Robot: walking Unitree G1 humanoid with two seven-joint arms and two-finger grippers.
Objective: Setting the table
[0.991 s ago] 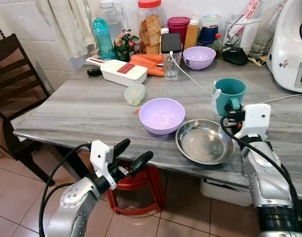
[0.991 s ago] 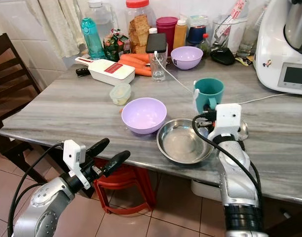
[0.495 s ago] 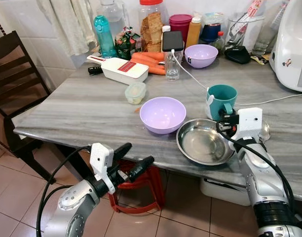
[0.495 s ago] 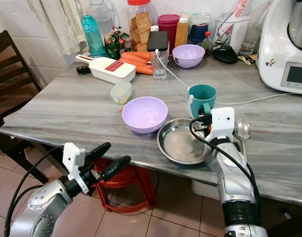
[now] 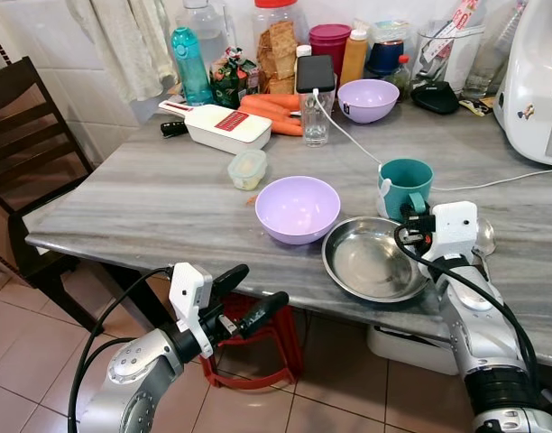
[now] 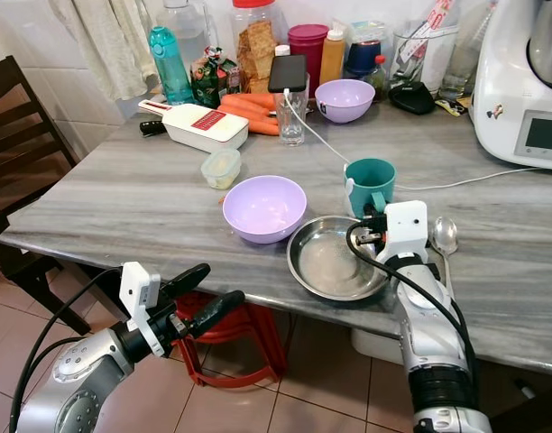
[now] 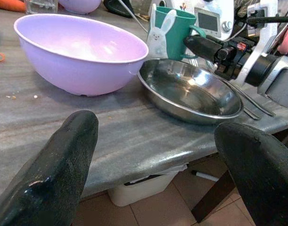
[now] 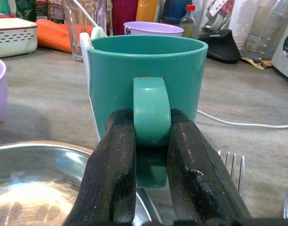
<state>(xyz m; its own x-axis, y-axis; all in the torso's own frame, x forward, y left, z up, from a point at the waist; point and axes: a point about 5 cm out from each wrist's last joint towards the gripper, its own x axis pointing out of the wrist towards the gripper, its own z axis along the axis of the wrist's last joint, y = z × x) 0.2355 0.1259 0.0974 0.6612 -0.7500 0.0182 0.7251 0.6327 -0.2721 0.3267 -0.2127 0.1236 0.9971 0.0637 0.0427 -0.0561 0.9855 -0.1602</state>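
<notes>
Teal mug (image 6: pixel 372 185): upright on the grey marbled desk (image 6: pixel 123 203), right of centre in the head views, just behind the steel dish; a white rabbit-shaped tag sits on its side.
Right gripper (image 8: pixel 152 155): lower right of the head views, reaching over the desk edge to the mug; its jaws are closed tight around the mug's handle, one black finger (image 8: pixel 113 169) pressed on each side.
Steel dish (image 6: pixel 335 259): shallow, round and shiny, near the front edge of the desk, touching or nearly touching the mug's base.
Lilac bowl (image 6: pixel 263 207): centre of the frame, just left of the steel dish.
Spoon (image 6: pixel 444 236): lies on the desk to the right of the right wrist; a fork (image 8: pixel 228 162) lies just beside it.
Left gripper (image 5: pixel 247 298): lower left of the frame, held just above and in front of the desk edge, jaws spread wide and holding nothing.
Back of the desk: second lilac bowl (image 6: pixel 345 99), carrots (image 6: pixel 251 110), white slicer (image 6: pixel 197 126), jars and bottles in the upper part of the frame.
Red stool (image 6: pixel 231 356): under the desk, bottom centre.
</notes>
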